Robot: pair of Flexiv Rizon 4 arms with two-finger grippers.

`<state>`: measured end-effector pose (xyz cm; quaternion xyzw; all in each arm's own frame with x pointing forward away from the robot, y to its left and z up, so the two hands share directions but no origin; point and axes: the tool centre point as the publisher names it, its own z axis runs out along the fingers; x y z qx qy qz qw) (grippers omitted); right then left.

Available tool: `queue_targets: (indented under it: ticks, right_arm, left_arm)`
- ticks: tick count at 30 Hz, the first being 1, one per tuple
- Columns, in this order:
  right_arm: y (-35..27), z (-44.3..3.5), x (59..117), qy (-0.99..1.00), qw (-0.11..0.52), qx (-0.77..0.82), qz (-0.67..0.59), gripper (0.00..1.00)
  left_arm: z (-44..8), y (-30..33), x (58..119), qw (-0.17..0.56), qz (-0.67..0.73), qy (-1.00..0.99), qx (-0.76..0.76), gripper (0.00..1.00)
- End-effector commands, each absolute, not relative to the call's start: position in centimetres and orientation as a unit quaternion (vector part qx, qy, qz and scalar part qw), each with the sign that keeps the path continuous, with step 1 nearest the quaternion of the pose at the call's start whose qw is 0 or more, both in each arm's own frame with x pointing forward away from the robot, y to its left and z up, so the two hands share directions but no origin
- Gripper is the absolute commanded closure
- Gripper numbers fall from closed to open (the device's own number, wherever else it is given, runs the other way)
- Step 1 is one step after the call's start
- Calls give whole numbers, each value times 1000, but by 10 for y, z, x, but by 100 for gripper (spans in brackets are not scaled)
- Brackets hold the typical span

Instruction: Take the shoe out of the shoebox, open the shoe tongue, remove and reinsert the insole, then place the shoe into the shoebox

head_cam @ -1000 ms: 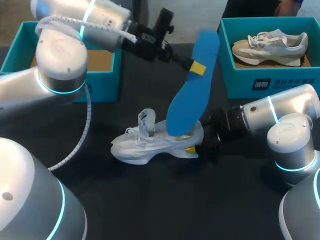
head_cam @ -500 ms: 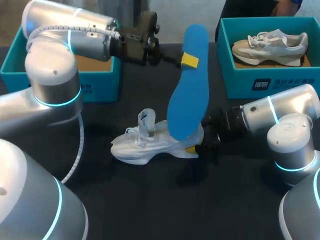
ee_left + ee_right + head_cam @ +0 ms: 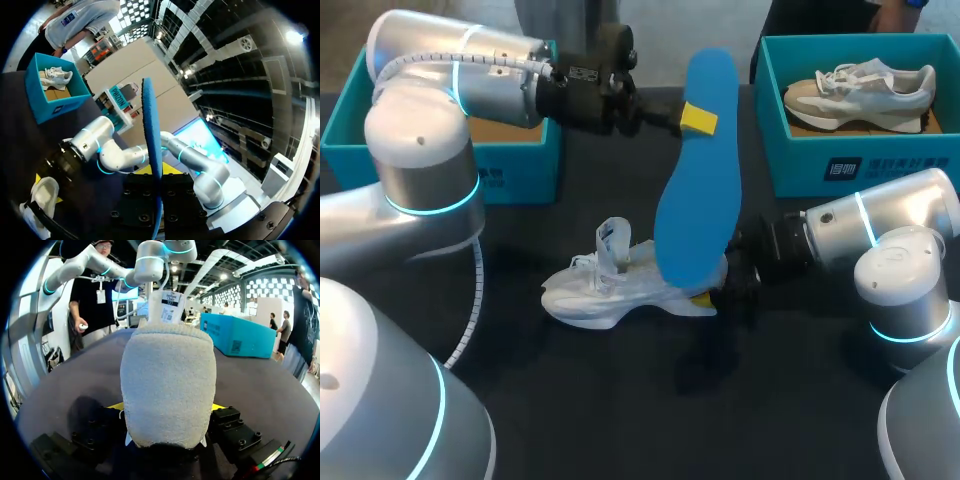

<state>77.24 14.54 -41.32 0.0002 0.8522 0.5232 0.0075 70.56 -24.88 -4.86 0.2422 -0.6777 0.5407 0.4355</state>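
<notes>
Our bench (image 3: 620, 400) is a dark, matte top. An open teal shoebox (image 3: 525, 175) sits under our left arm, behind its jaws. A second shoebox (image 3: 820, 165), well beyond our right jaws, holds a beige sneaker (image 3: 865, 88). Our right jaws are closed on the heel of the white shoe (image 3: 605, 292). It stands on its sole with its length running straight away from them, toe farthest and tongue (image 3: 613, 240) raised. Our left jaws pinch the blue insole (image 3: 698, 210) near its upper end. It hangs nearly upright, with its lower end at the shoe's heel, hiding the collar. We cannot tell whether it touches.
</notes>
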Motion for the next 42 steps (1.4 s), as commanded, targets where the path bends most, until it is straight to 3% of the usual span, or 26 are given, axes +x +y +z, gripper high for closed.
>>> queue_targets:
  ticks: [1, 22, 42]
  right_arm:
    - [146, -413, 772, 853, 8, 0, 522, 100]
    - [146, -413, 772, 853, 8, 0, 522, 100]
    - [146, -413, 772, 853, 8, 0, 522, 100]
  left_arm:
    - [-35, -237, 700, 435, 529, -686, 244, 100]
    - [23, -209, 643, 363, 595, -668, 260, 100]
    - [49, -206, 609, 390, 592, -668, 226, 100]
